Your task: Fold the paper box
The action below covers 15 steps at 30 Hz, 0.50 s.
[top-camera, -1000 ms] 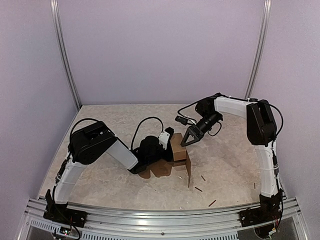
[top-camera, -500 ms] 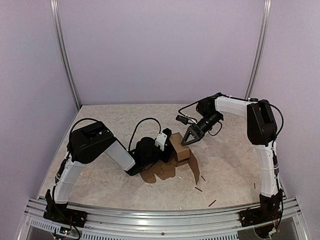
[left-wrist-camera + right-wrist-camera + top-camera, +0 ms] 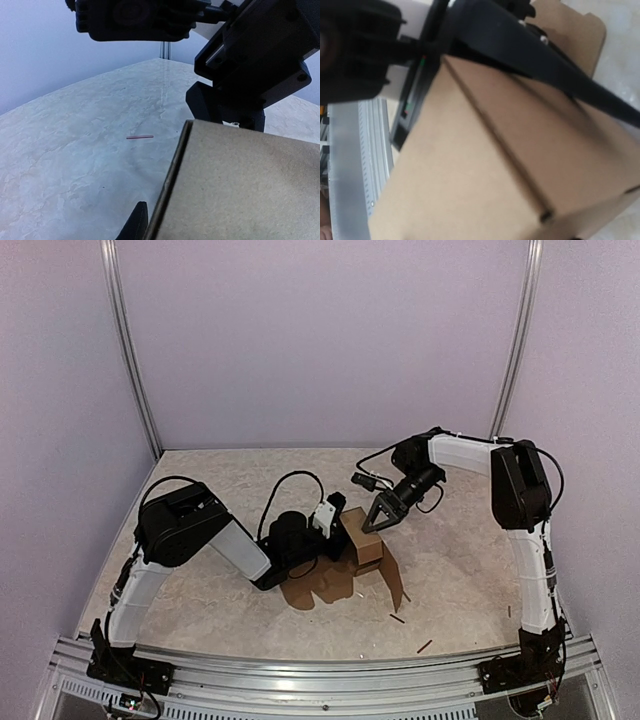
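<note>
We hold the paper box (image 3: 365, 540) mid-worktop (image 3: 230, 490).
Our left pincer (image 3: 338, 530) is clamped on the box's left wall; our right pincer (image 3: 381, 525) hangs spread apart at its far top edge.

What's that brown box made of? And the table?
The paper box looks like plain brown cardboard with a matte finish: the surface is dull, with pressed fold lines and thin cut edges. The table looks like smooth pale stone or marble-patterned laminate. Veins show, but I cannot tell which.
</note>
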Each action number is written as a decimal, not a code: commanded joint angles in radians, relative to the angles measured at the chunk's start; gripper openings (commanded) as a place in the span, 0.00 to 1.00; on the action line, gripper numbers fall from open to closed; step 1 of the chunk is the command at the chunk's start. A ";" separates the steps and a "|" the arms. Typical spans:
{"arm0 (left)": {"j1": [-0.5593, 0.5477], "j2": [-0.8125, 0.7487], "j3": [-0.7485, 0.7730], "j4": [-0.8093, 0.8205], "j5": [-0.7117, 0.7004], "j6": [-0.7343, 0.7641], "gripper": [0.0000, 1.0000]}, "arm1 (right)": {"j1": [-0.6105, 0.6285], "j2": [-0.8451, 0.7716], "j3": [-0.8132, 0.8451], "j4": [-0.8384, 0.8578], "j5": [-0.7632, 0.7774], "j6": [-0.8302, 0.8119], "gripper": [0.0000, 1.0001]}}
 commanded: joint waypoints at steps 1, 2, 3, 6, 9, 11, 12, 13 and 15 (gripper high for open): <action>0.012 0.027 0.031 0.018 0.062 0.006 0.21 | 0.005 0.025 0.029 -0.015 0.002 -0.011 0.75; 0.016 0.032 0.042 0.002 0.074 0.004 0.21 | 0.004 0.024 0.031 -0.016 0.006 -0.011 0.75; 0.019 0.037 0.048 -0.006 0.088 0.001 0.21 | 0.004 0.023 0.033 -0.015 0.009 -0.012 0.75; 0.026 0.049 0.065 -0.017 0.128 -0.009 0.21 | 0.005 0.026 0.035 -0.016 0.009 -0.010 0.75; 0.028 0.059 0.083 -0.032 0.154 -0.008 0.20 | 0.004 0.031 0.035 -0.014 0.007 -0.011 0.75; 0.027 0.067 0.094 -0.034 0.173 -0.004 0.20 | 0.004 0.032 0.037 -0.012 0.001 -0.011 0.74; 0.027 0.072 0.101 -0.037 0.177 -0.003 0.20 | 0.005 0.034 0.037 -0.012 -0.001 -0.010 0.74; 0.025 0.074 0.106 -0.040 0.177 -0.002 0.20 | 0.005 0.035 0.037 -0.011 -0.004 -0.010 0.74; 0.024 0.077 0.118 -0.044 0.170 -0.002 0.16 | 0.006 0.039 0.037 -0.007 -0.012 -0.008 0.75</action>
